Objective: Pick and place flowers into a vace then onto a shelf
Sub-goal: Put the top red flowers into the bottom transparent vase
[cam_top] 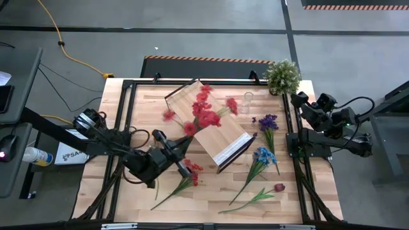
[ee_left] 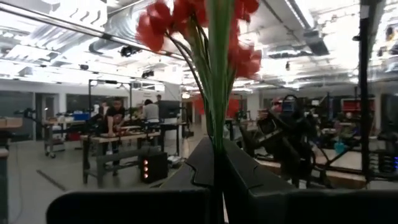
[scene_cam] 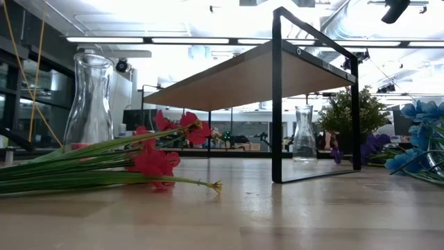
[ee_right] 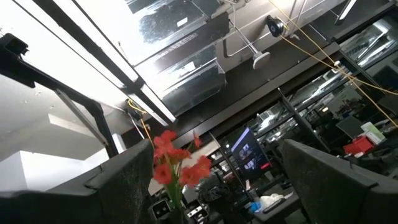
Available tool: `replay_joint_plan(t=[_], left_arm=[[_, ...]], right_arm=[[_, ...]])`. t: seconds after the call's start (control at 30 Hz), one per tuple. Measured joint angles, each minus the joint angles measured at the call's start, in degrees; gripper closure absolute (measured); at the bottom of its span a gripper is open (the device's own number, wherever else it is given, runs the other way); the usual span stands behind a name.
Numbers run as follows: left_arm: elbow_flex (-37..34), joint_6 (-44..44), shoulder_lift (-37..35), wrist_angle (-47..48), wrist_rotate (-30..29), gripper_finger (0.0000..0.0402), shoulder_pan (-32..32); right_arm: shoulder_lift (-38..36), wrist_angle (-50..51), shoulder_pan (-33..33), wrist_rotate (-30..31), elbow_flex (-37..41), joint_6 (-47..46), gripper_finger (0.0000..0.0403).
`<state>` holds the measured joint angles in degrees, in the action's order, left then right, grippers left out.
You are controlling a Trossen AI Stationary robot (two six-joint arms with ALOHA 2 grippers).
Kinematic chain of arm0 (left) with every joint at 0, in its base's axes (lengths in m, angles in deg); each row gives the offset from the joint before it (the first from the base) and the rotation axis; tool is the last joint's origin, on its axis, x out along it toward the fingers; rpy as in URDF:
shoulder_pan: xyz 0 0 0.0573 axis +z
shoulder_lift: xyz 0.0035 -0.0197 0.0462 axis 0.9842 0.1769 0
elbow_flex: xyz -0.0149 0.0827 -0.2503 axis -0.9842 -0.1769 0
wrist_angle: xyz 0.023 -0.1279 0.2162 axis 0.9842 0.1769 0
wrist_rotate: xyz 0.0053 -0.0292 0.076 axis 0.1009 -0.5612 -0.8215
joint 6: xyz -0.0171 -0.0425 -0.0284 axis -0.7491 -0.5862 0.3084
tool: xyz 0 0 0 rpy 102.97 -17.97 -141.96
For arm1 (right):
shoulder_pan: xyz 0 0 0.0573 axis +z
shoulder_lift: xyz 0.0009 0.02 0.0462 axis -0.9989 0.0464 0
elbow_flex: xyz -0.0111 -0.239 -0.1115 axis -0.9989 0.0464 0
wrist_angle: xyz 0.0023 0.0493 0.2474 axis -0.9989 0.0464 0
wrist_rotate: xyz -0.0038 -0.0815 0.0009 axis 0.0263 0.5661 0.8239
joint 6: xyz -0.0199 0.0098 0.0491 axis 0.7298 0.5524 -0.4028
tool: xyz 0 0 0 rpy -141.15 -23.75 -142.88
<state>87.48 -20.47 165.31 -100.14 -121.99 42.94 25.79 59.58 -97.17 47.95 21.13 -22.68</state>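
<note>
Nearest us in the low view, a red flower bunch [scene_cam: 156,163] lies flat on the table [scene_cam: 277,215], its green stems running off to the side. Behind it stands a tall clear glass carafe [scene_cam: 89,97], and farther back a second, smaller glass vase [scene_cam: 304,134] stands beyond the shelf [scene_cam: 263,73], whose black frame rests on the tabletop. Blue flowers [scene_cam: 420,135] and purple flowers [scene_cam: 371,148] lie on the right side, nearer us than the bushy potted plant [scene_cam: 347,111].

From above, we see the left gripper [cam_top: 181,148] over the near-left part of the table, clamped tight on the stems of a red flower bunch [cam_top: 204,112], whose blooms reach over the shelf [cam_top: 214,124]. In its wrist view the stems rise between the closed fingers [ee_left: 199,171]. More loose flowers lie along the near edge: a red one [cam_top: 192,169], the blue ones [cam_top: 262,156], a dark red one [cam_top: 278,188].

The right gripper [cam_top: 297,99] waits at the table's right edge near the potted plant [cam_top: 282,75], its jaws spread wide and holding nothing.
</note>
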Motion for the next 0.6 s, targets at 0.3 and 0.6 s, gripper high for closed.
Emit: replay_joint_plan(t=[0.3,0.6], left_arm=[[-10.6,-3.9,-9.3,0.0,2.1,0.0358,-0.7],[-17.7,-5.9,-15.7,0.0,2.3,0.0358,-0.7]], right_arm=[[0.0,-0.3,0.0,0.5,0.0,0.2,0.0059],[0.0,-0.3,0.0,3.0,0.0,1.8,0.0059]])
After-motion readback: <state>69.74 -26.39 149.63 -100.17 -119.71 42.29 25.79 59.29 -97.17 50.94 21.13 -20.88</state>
